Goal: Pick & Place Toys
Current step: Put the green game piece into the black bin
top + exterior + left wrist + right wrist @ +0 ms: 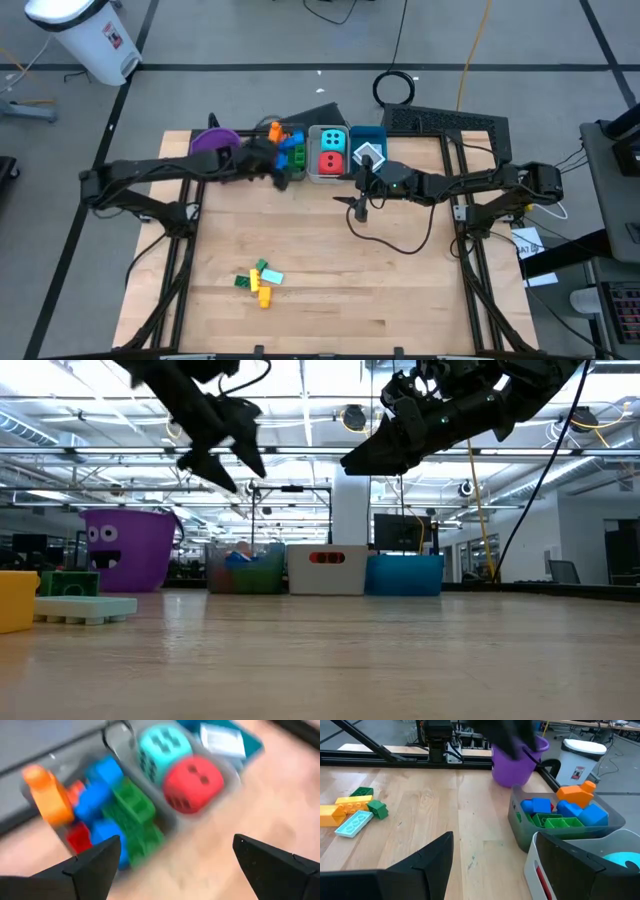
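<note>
Bricks still waiting to be moved lie in a small loose pile (258, 281) on the near part of the wooden table (400, 300), a little left of centre: yellow, green and one pale flat piece, touching or nearly touching each other. The yellow bricks run roughly from near to far in the overhead view, with the green and pale pieces alongside them.

The left claw (283, 172) hangs at the far edge, just beside and partly over the grey bin (291, 150), which holds blue, green, orange and red bricks. Its fingers (95, 865) stand wide apart and hold nothing. The purple bucket (213, 141) sits to the left of that bin.

The right claw (361, 207) hovers over bare table just in front of the white bin (312, 172), which holds a cyan die (331, 139) and a red die (330, 161); a blue bin (378, 135) with a white piece stands to its right. Its fingers (425, 865) are parted and empty.

The pile lies well apart from both claws, toward the near side. From the left claw it is almost straight toward the near edge; from the right claw it is near and to the left. The left arm looks slightly better lined up, though neither is close.
</note>
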`<state>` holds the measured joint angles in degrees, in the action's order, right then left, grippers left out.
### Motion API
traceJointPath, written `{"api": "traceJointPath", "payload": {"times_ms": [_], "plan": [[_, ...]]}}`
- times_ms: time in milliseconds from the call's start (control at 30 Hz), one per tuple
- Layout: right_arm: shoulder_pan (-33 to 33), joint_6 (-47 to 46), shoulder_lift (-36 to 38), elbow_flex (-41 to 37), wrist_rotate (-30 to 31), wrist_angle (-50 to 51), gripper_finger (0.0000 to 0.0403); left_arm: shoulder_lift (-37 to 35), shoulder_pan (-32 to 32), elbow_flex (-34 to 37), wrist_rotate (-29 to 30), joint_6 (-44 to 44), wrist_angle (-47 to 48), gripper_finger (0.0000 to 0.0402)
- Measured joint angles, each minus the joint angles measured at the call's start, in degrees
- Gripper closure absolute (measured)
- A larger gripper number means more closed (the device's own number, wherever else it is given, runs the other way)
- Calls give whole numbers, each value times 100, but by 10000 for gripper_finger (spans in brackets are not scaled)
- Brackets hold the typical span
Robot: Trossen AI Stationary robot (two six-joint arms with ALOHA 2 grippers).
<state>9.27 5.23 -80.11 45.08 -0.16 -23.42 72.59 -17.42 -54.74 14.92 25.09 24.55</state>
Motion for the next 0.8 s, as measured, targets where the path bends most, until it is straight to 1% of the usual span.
{"api": "traceJointPath", "payload": {"times_ms": [200, 333, 533, 667, 800], "plan": [[-1, -2, 0, 0, 2, 5, 147, -109, 1270, 2, -46, 677, 867, 11], [-1, -4, 1, 0, 2, -5, 147, 11, 2271, 2, -50, 1169, 1058, 11], [-1, -86, 2, 0, 2, -32, 147, 414, 3608, 2, -83, 2261, 1178, 11], [-2, -111, 2, 0, 2, -31, 147, 867, 4221, 2, -300, 2999, 1427, 11], [-2, -111, 2, 0, 2, -36, 147, 1400, 4535, 2, -551, 3617, 1695, 11]]}}
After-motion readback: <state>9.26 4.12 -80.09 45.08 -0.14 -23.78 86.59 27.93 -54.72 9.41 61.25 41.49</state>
